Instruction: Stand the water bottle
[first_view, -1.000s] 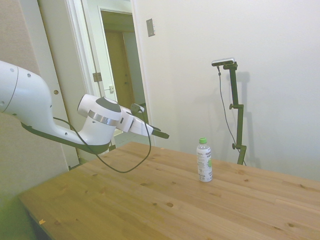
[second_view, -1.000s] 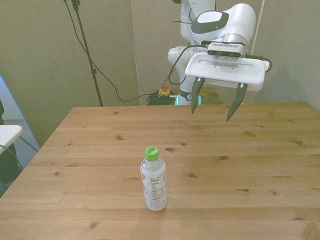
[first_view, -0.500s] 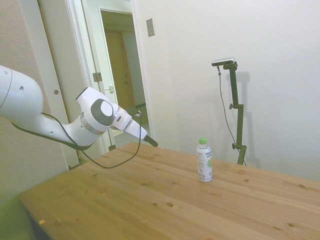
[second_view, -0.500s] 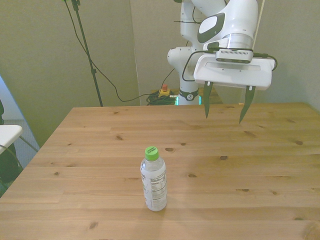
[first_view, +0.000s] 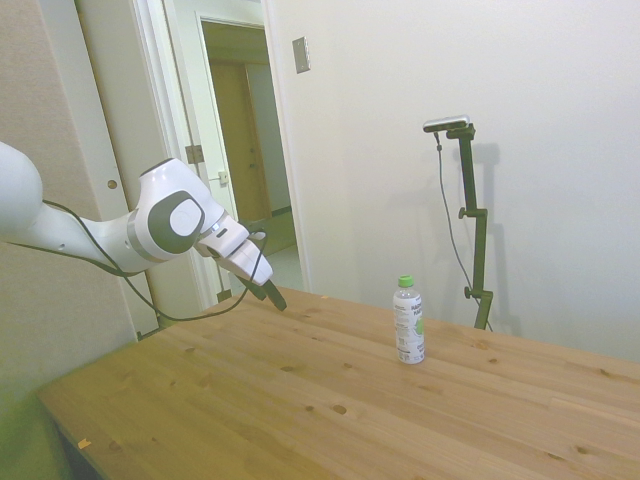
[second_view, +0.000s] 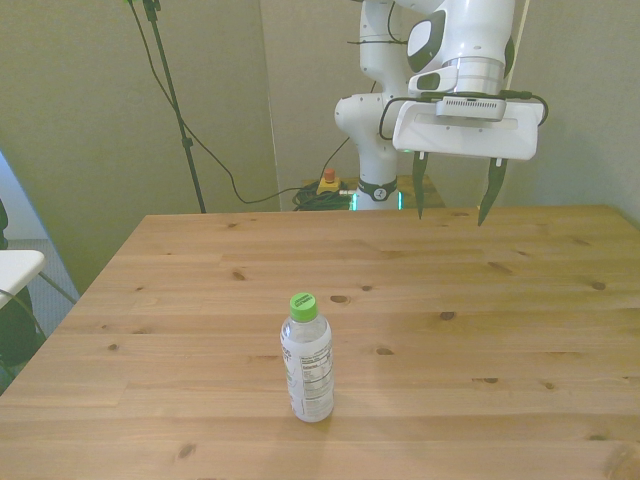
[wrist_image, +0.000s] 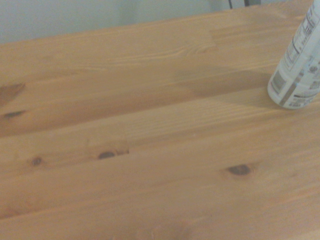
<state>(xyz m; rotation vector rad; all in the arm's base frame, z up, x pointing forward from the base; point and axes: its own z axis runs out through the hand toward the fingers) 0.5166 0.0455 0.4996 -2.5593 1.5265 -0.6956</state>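
Note:
The water bottle (second_view: 306, 357) stands upright on the wooden table (second_view: 480, 330), green cap up, white label with dark text facing the front view. In the side view the water bottle (first_view: 408, 320) is near the table's far edge. Its lower part shows in the wrist view as the water bottle (wrist_image: 297, 70). My gripper (second_view: 452, 205) hangs open and empty above the table's back edge, toward the front view's right, well away from the bottle. The side view places the gripper (first_view: 270, 295) at the table's left end, tilted downward.
A doorway (first_view: 240, 140) and a wall lie behind the arm in the side view. Cables and a small red button unit (second_view: 327, 181) sit on a wooden stand behind the table in the front view. A white object's edge (second_view: 15, 265) shows at the front view's left.
The arm has drawn back from the bottle toward the table's back edge and tipped downward. The gripper stays open and empty. The bottle has not moved.

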